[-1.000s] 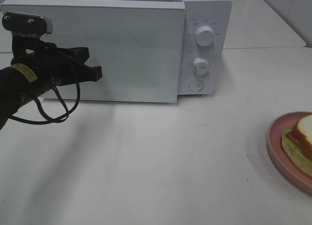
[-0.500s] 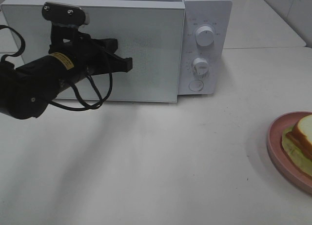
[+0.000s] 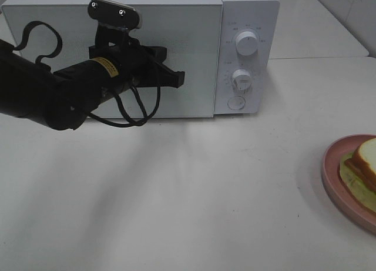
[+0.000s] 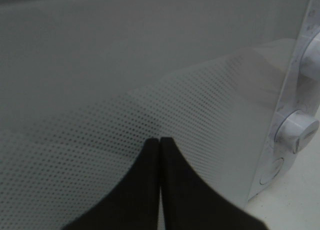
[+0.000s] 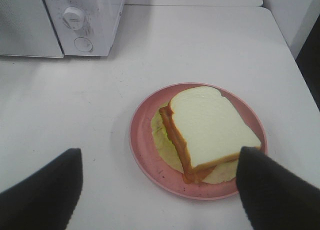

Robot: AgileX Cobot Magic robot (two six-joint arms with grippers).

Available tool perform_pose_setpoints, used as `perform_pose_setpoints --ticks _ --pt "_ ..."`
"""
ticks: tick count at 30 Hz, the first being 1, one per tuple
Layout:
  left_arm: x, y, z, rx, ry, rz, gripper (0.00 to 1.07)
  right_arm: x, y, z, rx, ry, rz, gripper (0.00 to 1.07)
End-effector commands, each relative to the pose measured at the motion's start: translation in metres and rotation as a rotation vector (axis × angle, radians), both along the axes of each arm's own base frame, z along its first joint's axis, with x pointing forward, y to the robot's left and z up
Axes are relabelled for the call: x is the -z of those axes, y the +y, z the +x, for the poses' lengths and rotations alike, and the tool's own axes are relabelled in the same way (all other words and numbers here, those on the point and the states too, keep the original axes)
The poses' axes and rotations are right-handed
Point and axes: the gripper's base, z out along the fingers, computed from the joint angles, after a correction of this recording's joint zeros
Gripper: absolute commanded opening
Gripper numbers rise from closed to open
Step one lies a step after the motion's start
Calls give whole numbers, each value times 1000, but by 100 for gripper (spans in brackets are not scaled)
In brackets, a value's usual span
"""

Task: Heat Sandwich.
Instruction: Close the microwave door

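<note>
Pressed together, the left gripper (image 3: 176, 78) points at the microwave door (image 3: 194, 59), its tips just short of the dotted glass. Right of the door sit two knobs (image 3: 247, 43) and a round button (image 3: 235, 103). Far right on the counter (image 3: 194, 188), the sandwich (image 5: 207, 130) lies on a pink plate (image 5: 142, 150), between the spread fingers of the right gripper (image 5: 160, 182), untouched.

No legible text; microwave (image 3: 141, 53) dial markings too small.

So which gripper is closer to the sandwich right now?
Right. The right gripper hangs open just above the sandwich on its pink plate; the left gripper, shut, is across the table at the microwave door.
</note>
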Motion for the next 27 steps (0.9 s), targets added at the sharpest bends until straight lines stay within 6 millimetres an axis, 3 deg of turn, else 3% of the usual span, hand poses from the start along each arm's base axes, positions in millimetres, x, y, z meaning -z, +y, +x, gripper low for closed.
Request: perform_pose_setpoints --ticks 1,11,21,27 --pt "-13 6 17 -104 -47 -71 0 -1 0 -4 2 -42 3 76" --pt "-13 -2 26 -119 -39 -74 0 -1 0 -4 2 -42 3 76" --pt "-11 -14 -8 -46 -2 -37 0 -1 0 -4 2 -42 3 76" --pt "-22 -5 -30 -27 25 -26 0 -1 0 -4 2 -42 3 76"
